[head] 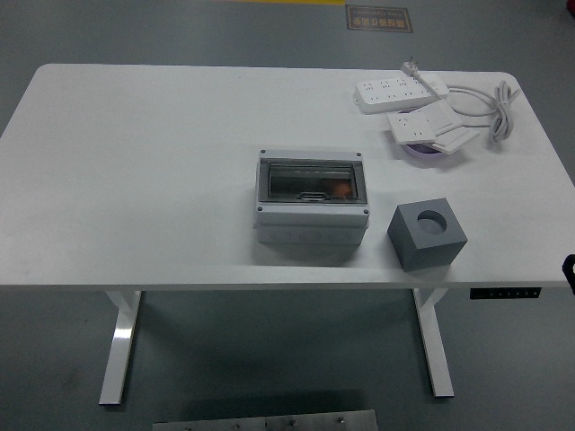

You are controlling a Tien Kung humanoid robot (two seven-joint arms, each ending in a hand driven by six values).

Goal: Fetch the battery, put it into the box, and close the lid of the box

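All I get of my robot's body is a small black sliver at the right edge of the head view. It is matte black and rounded in outline, cut off by the frame, with a faint reddish fleck on its upper part. It is too small and too blurred for me to say which part of the right arm it is, and I can make out no fingers, cables, screws or markings on it. Nothing of the left arm shows on my screen.
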